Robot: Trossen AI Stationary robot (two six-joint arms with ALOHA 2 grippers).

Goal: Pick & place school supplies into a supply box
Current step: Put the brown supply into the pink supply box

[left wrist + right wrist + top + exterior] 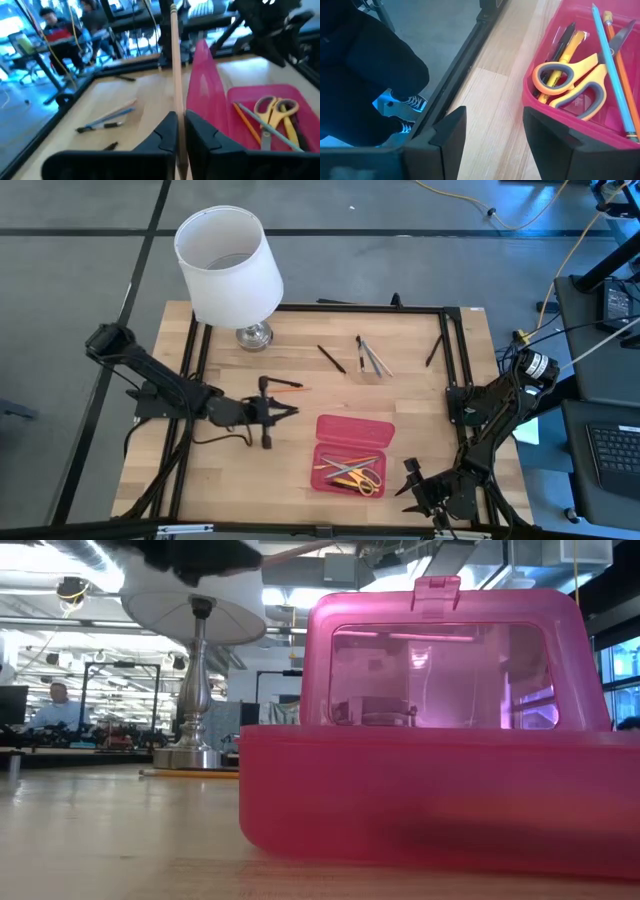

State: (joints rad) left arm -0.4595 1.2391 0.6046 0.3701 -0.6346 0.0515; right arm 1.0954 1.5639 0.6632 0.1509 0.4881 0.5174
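The left end effector [272, 412], left of the open pink box [352, 452] on the tabletop [400, 390], is clamped around a light, stiff, slippery-looking wooden pencil [175, 75] near its middle, while the right end effector [492, 135] waits spread open near the box's right corner.

The left arm reaches toward 3 o'clock over the table's middle, its left gripper [285, 412] clamped on a wooden pencil [174, 80]. The right arm folds back toward 6 o'clock at the table's right front corner, its right gripper [492, 135] spread apart.
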